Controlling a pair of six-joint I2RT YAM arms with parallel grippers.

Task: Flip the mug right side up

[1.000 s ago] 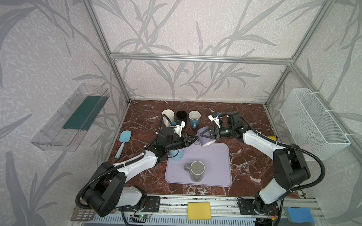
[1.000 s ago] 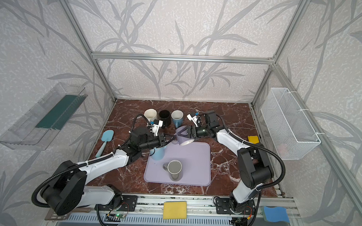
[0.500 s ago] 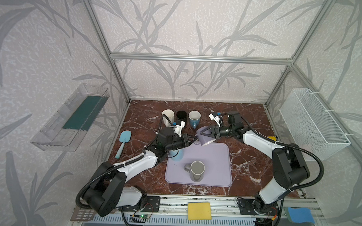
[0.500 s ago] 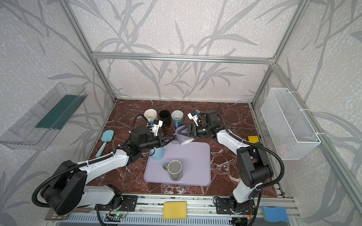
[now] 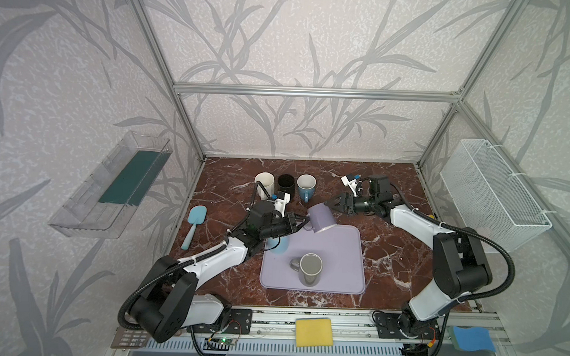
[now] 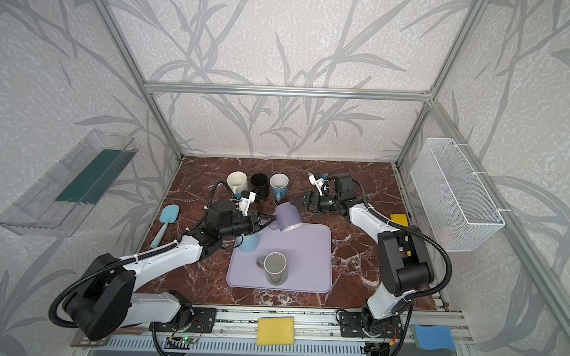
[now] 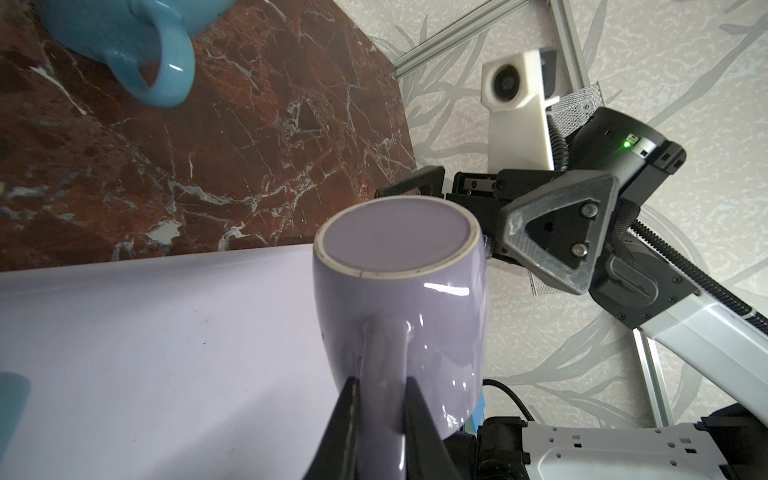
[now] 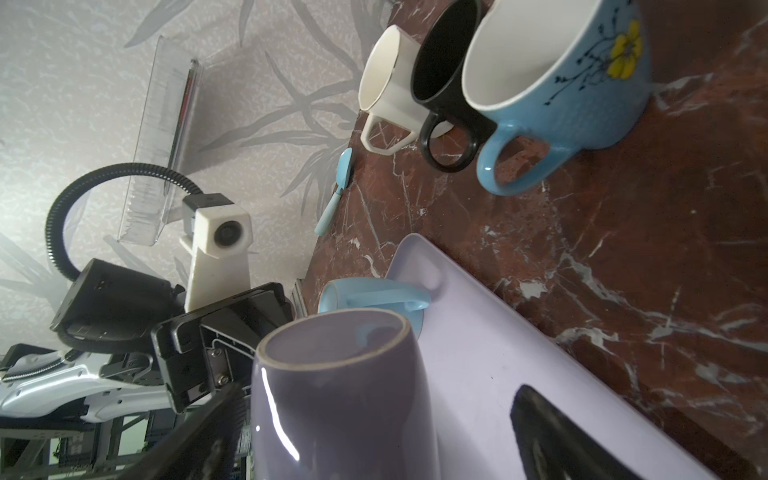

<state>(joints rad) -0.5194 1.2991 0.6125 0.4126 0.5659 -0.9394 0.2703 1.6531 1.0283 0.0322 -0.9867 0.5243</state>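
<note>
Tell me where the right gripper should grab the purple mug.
Across the purple mug body, coming from the side opposite its handle. The left gripper pinches the handle, so only the smooth rounded wall is free; the right gripper, open, faces that wall. The mug is tilted, mouth toward the lilac mat.

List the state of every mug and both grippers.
purple mug: held aloft, tilted, mouth down
left gripper: shut on purple mug's handle
right gripper: open beside purple mug's base end
grey mug: upright on mat
light blue mug: apparently upside down on mat
white mug: upright
black mug: upright
flowered blue mug: upright
</note>
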